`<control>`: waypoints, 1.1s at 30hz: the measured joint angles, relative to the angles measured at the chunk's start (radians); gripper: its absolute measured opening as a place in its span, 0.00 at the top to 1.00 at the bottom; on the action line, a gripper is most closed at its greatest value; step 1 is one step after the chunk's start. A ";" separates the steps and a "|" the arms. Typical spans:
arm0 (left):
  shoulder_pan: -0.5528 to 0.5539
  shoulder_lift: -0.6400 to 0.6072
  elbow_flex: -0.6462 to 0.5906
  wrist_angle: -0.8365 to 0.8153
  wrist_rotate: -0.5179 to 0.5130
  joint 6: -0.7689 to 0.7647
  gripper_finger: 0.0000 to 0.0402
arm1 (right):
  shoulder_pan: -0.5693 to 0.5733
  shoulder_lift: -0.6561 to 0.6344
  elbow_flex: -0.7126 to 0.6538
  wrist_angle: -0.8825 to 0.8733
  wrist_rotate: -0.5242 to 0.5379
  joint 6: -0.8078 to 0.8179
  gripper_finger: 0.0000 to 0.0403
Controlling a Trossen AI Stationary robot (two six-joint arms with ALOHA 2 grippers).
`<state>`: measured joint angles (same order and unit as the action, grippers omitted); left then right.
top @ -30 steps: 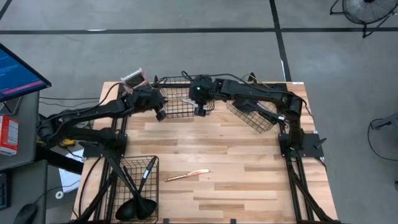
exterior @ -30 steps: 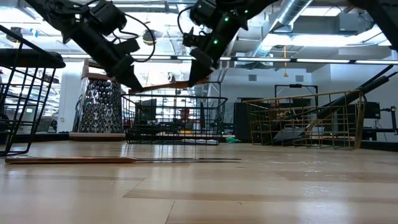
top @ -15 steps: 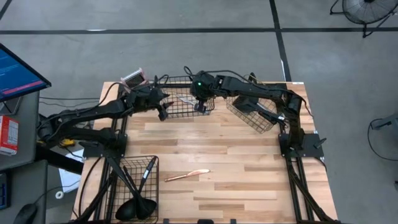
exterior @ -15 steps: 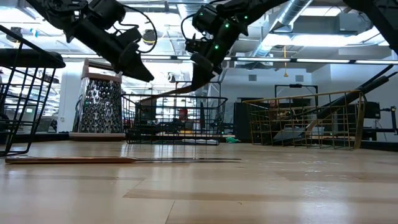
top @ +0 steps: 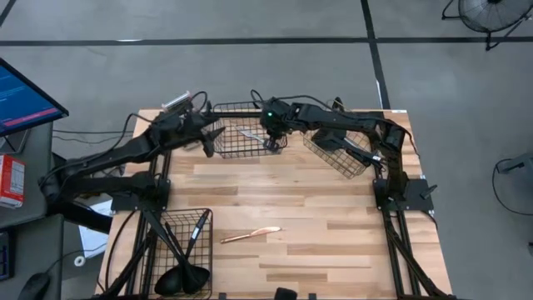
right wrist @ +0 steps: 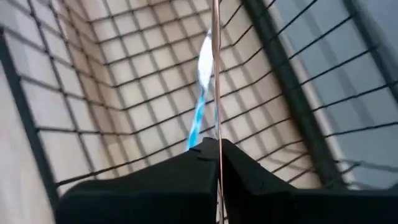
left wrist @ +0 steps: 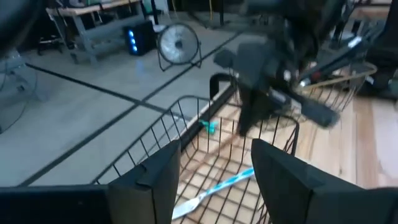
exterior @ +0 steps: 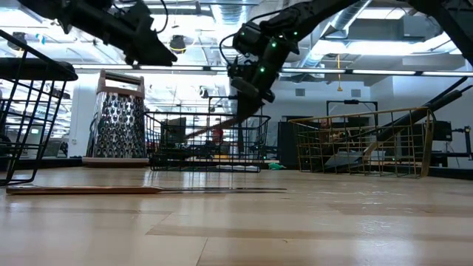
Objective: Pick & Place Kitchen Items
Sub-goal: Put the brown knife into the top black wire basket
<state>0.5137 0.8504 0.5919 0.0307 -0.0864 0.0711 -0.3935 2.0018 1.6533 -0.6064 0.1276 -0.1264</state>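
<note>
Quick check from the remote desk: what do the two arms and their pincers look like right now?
Both arms are dark, jointed and slim, with black cables looping along them. The right pincer carries a green indicator light on its wrist; the left pincer shows none. Each pincer has two flat, dark, wedge-shaped fingers. No other markings are readable.

Copper utensil (top: 251, 235), teal-silver piece (left wrist: 219, 185), black baskets (top: 246, 133)

The copper utensil's (right wrist: 216, 68) gripped end is hidden between the right gripper's (right wrist: 214, 152) dark fingers (right wrist: 155, 180).
</note>
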 joint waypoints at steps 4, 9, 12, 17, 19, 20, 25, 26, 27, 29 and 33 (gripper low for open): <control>0.000 -0.024 -0.001 0.000 0.000 -0.009 0.56 | 0.002 0.000 -0.011 0.011 0.002 0.005 1.00; 0.000 -0.026 -0.001 0.000 0.000 -0.024 0.56 | -0.007 0.001 -0.011 0.006 -0.005 0.037 1.00; 0.000 -0.026 -0.001 0.001 0.000 -0.034 0.56 | -0.002 0.033 -0.010 0.013 -0.027 0.060 1.00; 0.000 -0.026 -0.001 0.001 0.001 -0.031 0.56 | 0.007 0.076 -0.011 0.020 -0.033 0.079 1.00; 0.000 -0.026 -0.001 0.002 0.001 -0.030 0.56 | 0.007 0.084 -0.008 0.025 -0.036 0.083 1.00; 0.000 -0.025 -0.002 0.002 0.001 -0.029 0.56 | 0.009 0.088 -0.006 0.034 -0.038 0.083 1.00; 0.003 -0.025 -0.002 0.004 0.000 -0.026 0.56 | 0.011 0.088 -0.007 0.033 -0.031 0.089 0.94; 0.003 -0.025 -0.002 0.003 -0.001 -0.026 0.56 | 0.011 0.087 -0.006 0.031 -0.031 0.098 0.91; 0.003 -0.025 -0.002 0.003 -0.001 -0.026 0.56 | 0.011 0.083 -0.003 0.019 -0.032 0.107 0.88; 0.003 -0.025 -0.002 0.004 0.000 -0.026 0.56 | 0.012 0.080 0.022 0.000 -0.036 0.118 0.81; 0.002 -0.025 -0.002 0.003 0.006 -0.026 0.53 | 0.012 0.078 0.111 -0.078 -0.082 0.099 0.66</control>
<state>0.5159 0.8253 0.5900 0.0341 -0.0799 0.0456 -0.3817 2.0800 1.7642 -0.6845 0.0451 -0.0276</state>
